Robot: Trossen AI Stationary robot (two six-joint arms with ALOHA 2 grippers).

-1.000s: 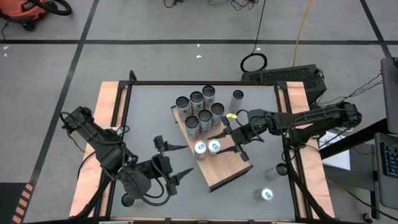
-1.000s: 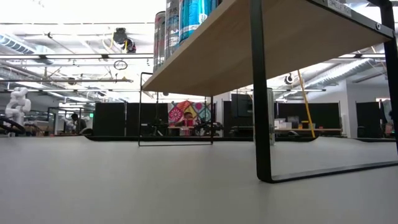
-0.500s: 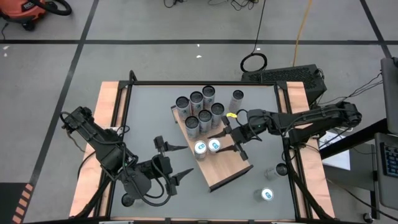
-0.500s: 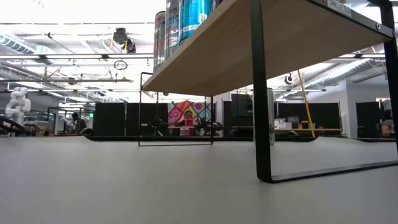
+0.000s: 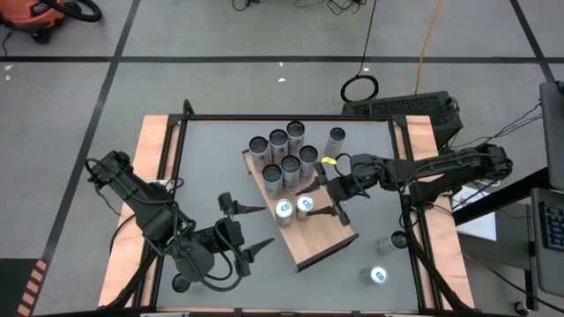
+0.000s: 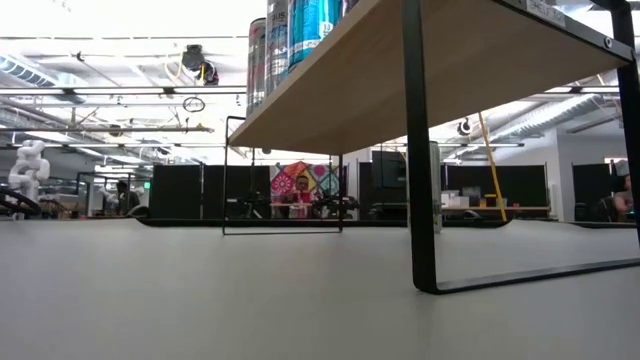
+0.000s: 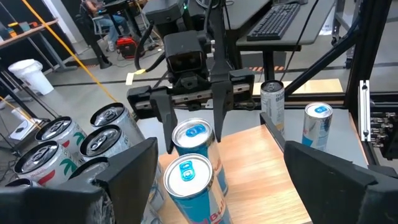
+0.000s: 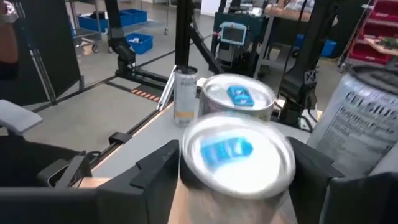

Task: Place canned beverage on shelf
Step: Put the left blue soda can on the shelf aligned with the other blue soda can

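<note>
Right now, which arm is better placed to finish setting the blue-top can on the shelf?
The right: its end effector straddles the blue-top can on the shelf. The left end effector hangs open off the board over the tabletop.

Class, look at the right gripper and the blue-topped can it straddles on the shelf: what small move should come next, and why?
Probably draw the right gripper straight back and clear. Its fingers stand open on either side of the blue-topped can, which already stands upright on the shelf beside a second blue-topped can. Swinging sideways might tip them. The left gripper waits nearby.
</note>
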